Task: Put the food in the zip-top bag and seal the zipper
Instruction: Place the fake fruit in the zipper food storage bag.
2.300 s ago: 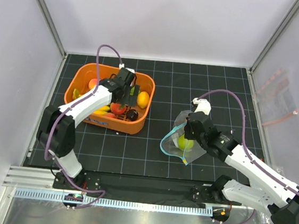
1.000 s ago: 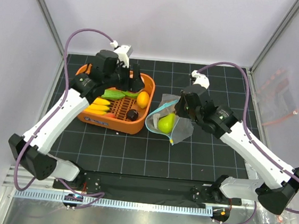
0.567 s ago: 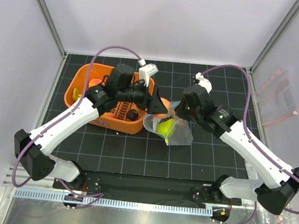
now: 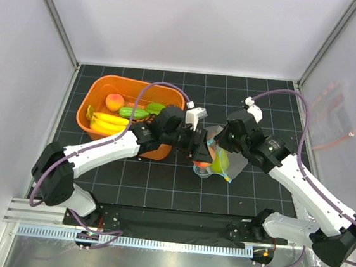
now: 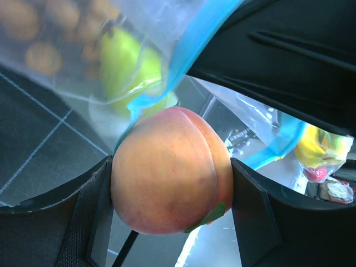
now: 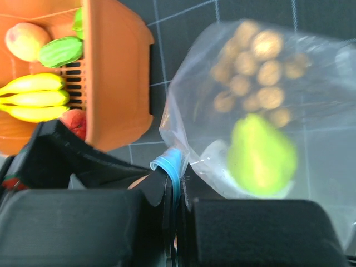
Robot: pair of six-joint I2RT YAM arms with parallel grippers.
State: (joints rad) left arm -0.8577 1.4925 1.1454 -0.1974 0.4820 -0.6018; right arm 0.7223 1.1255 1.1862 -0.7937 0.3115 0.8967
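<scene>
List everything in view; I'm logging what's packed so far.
Basket: one, orange, left.
Bananas: three, yellow, in basket.
Peach: one, orange-pink, in basket.
Green pieces: two, green, in basket.
Red piece: one, red, in basket.
Bag: one, clear, centre.
Zipper: one, teal, bag's mouth.
Pear: one, green, in bag.
Brown balls: one cluster, brown, in bag.
Held peach: one, orange-pink, at bag's mouth.
Second bag: one, clear with pink-red strip, right wall.
Left gripper: one, black, shut on held peach.
Right gripper: one, black, shut on zipper.
</scene>
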